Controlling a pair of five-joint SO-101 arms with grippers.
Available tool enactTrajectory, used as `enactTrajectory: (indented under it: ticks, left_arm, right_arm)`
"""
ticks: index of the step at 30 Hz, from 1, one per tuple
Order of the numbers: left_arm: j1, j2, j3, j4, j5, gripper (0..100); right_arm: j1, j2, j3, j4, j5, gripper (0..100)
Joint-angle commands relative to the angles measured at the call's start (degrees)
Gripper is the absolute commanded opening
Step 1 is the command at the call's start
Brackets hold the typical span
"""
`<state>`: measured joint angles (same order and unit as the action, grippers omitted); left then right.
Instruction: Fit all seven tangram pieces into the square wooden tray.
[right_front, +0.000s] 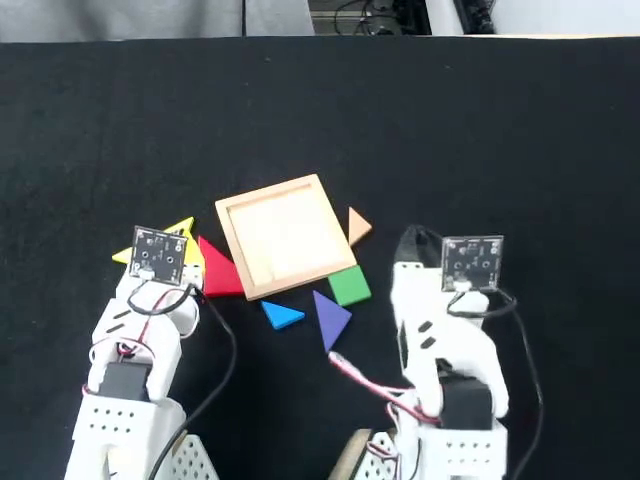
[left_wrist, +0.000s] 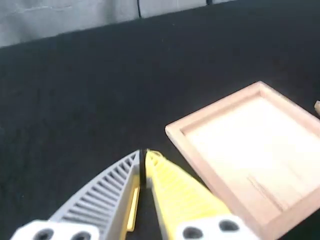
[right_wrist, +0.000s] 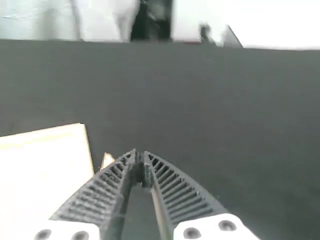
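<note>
Two white arms stand at the near edge, the left arm (right_front: 140, 330) and the right arm (right_front: 445, 340), each with its wrist camera board facing up. Beneath them spreads the black table (right_front: 450, 130). The square wooden tray (right_front: 232, 240) lies between the arms, turned at a slant, with bare wood inside its rim. A red triangle (right_front: 220, 272) touches the tray's left rim, and a yellow triangle (right_front: 185, 232) lies just beyond it, partly under the left wrist. A purple triangle (right_front: 332, 318) sits near the tray's front corner, a green square (right_front: 350, 287) just beside the tray, a blue triangle (right_front: 282, 315) a little left of the purple one, and a small tan triangle (right_front: 358, 225) against the right rim. The left gripper (left_wrist: 145, 156), one finger grey and one yellow, has its tips pressed together with nothing between them, beside the tray. The right gripper (right_wrist: 139, 157) has its black tips pressed together too, near the tan triangle.
</note>
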<state>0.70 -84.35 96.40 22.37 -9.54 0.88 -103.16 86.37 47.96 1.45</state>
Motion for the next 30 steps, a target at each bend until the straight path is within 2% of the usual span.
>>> enactTrajectory:
  ticks: [1, 4, 8, 12, 21, 23, 28, 30]
  left_arm:
    - [0.6, -0.6, 0.3, 0.1, -0.5, 3]
    - [0.6, -0.6, 0.3, 0.1, -0.5, 3]
    - [0.6, -0.6, 0.3, 0.2, -0.5, 3]
    - [0.6, -0.5, 0.0, 0.2, -0.5, 3]
    - [0.6, -0.5, 0.3, 0.2, -0.5, 3]
    - [0.7, -0.5, 0.3, 0.2, -0.5, 3]
    - [2.3, -0.5, 0.4, 0.2, -0.9, 3]
    - [2.3, -0.5, 0.4, 0.2, -0.9, 3]
  right_arm:
    - [-5.7, -4.5, -10.2, 5.5, -0.9, 1.3]
    - [-8.7, -0.7, -15.3, 7.6, -1.6, 1.5]
    - [-9.5, 13.2, -22.2, 6.9, 1.6, 1.5]
    - [-9.4, 36.8, -36.6, 9.9, 1.1, 1.5]
    - [-10.5, 89.5, -79.0, 29.4, 1.1, 2.1]
    - [-12.1, 98.2, -85.8, 32.3, 1.1, 7.4]
    - [-18.3, 117.1, -100.0, 34.2, 1.9, 29.6]
    - [-19.7, 123.8, -105.7, 34.2, 4.1, 33.8]
